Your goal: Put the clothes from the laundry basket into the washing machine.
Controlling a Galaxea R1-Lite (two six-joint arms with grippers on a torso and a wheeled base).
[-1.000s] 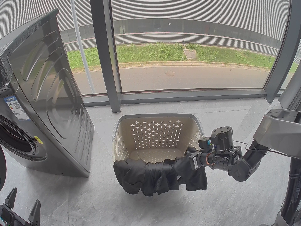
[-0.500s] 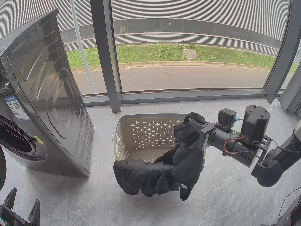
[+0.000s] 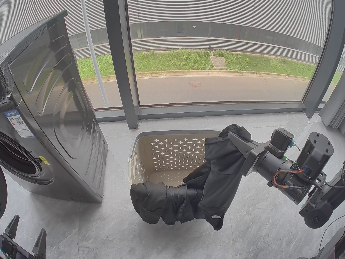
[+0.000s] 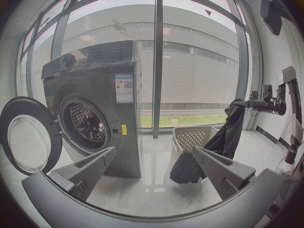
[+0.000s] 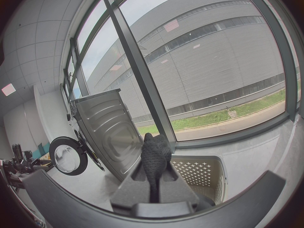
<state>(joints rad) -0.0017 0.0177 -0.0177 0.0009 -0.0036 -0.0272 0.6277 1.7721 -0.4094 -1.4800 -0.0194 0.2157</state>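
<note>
My right gripper point(image 3: 233, 136) is clamped on one end of the black fabric garment point(image 3: 219, 169). In the right wrist view the cloth bulges out between the two pressed-together foam fingers point(image 5: 133, 187). I hold it high so that the fabric hangs free below the gripper and peels off the cream plastic laundry basket with star-shaped perforations point(image 3: 169, 151) instead of dragging it along.

The rest of the garment is not free yet. It trails down from the gripper to a bunched roll point(image 3: 161, 202) draped over the basket's near rim, outside the basket as much as in it. Within the basket, under the gripper, I see bare perforated walls and floor, so I judge this garment to be the last of the load.

The dark grey front-loading washing machine point(image 4: 95, 111) stands well off to the gripper's left, beyond the basket, with its round glass door point(image 4: 28, 140) swung wide open — ready to receive. Its steel drum point(image 4: 85, 122) looks bare of clothes from here.

My left gripper point(image 4: 153, 149) waits low with its fingers spread apart, facing the machine's mouth and holding nothing.
</note>
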